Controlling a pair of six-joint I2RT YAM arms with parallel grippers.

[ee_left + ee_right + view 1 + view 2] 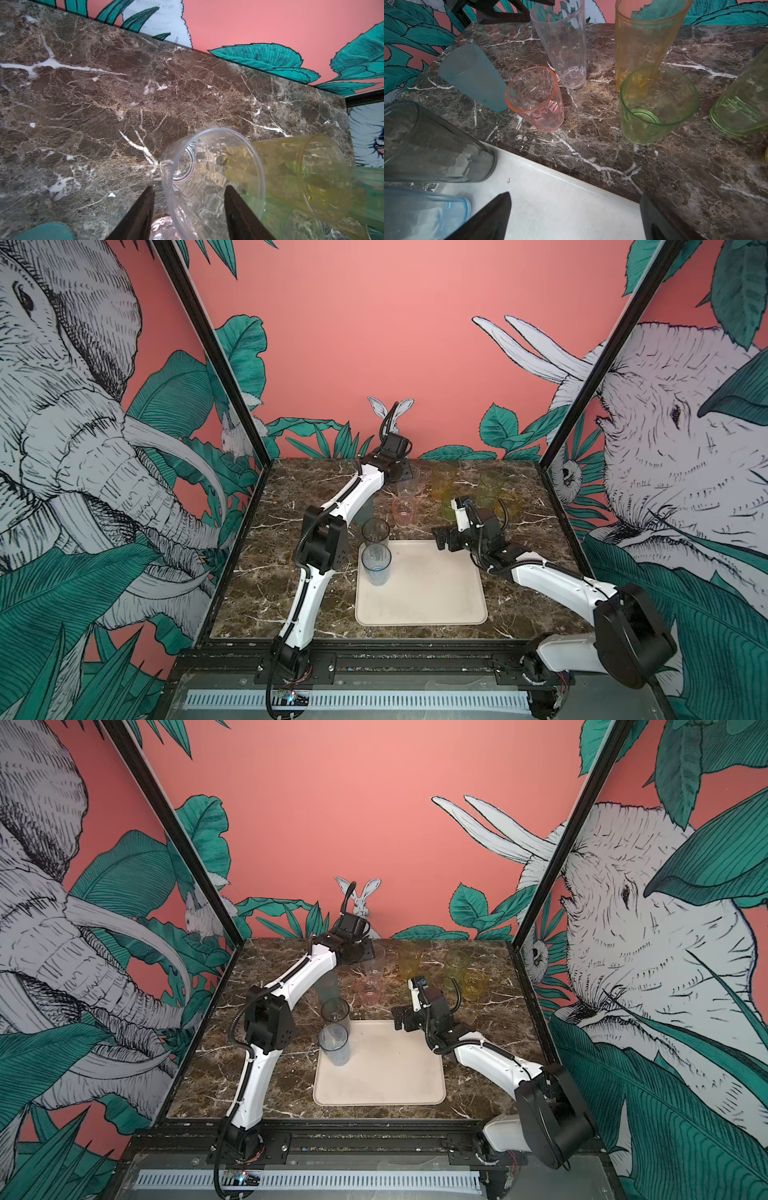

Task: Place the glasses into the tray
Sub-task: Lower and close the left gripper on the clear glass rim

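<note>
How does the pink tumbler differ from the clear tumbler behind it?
The pink tumbler is short and rose-tinted; the clear tumbler is tall and colourless. The left gripper sits at the clear tumbler's rim; the pink tumbler is untouched. Both stand upright on the marble table, outside the tray.

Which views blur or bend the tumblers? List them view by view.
In both top views the tall clear plastic tumbler fades into the brown marble tabletop; in the left wrist view it looms, stretched by the wide lens; in the right wrist view the upright smoky grey tumbler seems to lean outward.
</note>
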